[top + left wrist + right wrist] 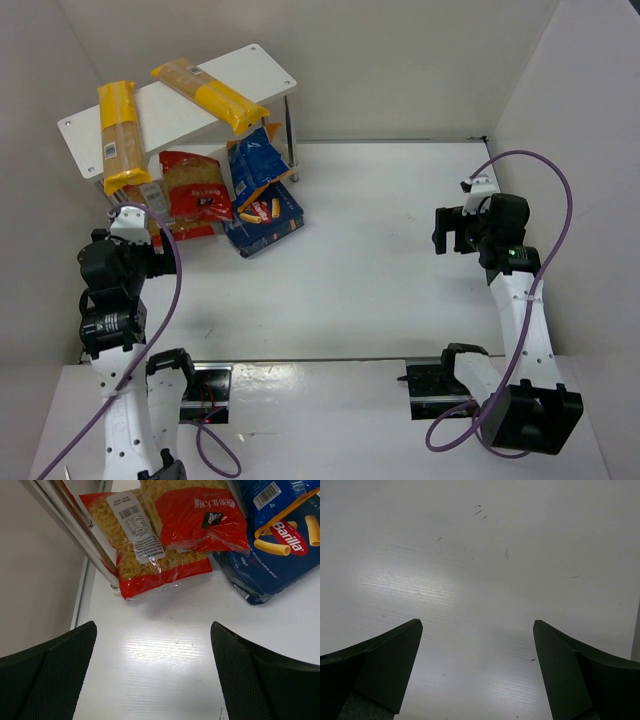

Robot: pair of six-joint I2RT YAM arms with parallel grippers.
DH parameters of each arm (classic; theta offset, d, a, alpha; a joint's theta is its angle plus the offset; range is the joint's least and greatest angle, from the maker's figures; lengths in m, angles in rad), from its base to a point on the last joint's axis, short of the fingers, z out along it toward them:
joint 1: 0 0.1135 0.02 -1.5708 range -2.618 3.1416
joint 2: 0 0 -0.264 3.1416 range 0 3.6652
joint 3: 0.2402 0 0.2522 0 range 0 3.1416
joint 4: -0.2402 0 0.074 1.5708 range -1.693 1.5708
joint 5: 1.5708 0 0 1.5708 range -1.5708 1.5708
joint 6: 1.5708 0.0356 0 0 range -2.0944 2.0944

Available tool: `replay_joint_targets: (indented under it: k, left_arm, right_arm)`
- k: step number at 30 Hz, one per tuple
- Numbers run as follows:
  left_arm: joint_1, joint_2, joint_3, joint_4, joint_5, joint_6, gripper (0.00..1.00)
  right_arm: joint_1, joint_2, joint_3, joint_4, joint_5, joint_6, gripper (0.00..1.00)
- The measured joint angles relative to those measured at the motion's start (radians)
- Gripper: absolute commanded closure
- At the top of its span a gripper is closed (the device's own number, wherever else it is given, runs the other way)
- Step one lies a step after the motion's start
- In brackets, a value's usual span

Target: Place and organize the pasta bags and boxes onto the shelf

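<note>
The white counter [400,270] carries everything. At its 10 o'clock corner stands the small white rectangular board shelf on thin metal legs [255,68]. The two long yellow-and-clear spaghetti bags already lie across its top, one at the left end [120,135] and one toward the back [210,93]. The other goods sit lower, under and just before the board's front edge. They are a flat dark-blue cardboard box picturing pasta [268,218], a blue plastic bag [255,160] leaning above it, and a red plastic pasta bag [195,190] at their 9 o'clock.

The step in hand looks like the approach to the red bag. The left gripper [152,675] hangs near it, jaws spread wide and empty. In the left wrist view the bag lies at 12 o'clock, the box at 1 o'clock, and a shiny metal leg [75,525] at 11 o'clock. The next move likely calls for easing forward and down, closing on the bag's near edge while keeping clear of that leg, then lifting it to the bare stretch of board.

The right gripper [477,675] is well apart at the counter's 3 o'clock, jaws also wide, with only bare counter beneath.

The red plastic may be two overlapping bags, which cannot be settled. The blue bag is cut off at the wrist view's top edge. From above, the left arm's own wrist hides its jaws.
</note>
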Motion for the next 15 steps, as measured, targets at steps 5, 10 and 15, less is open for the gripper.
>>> replay_joint_targets:
  k: [5,10,15]
  left_arm:
    - [0.000,0.002,0.000,0.000,0.002,0.000,0.00]
    - [0.000,0.002,0.000,0.000,0.009,0.000,0.00]
    - [0.000,0.002,0.000,0.000,0.010,0.000,0.00]
  right_arm:
    - [0.000,0.000,0.000,0.000,0.004,0.000,0.00]
    - [0.000,0.000,0.000,0.000,0.005,0.000,0.00]
    - [0.000,0.000,0.000,0.000,0.005,0.001,0.00]
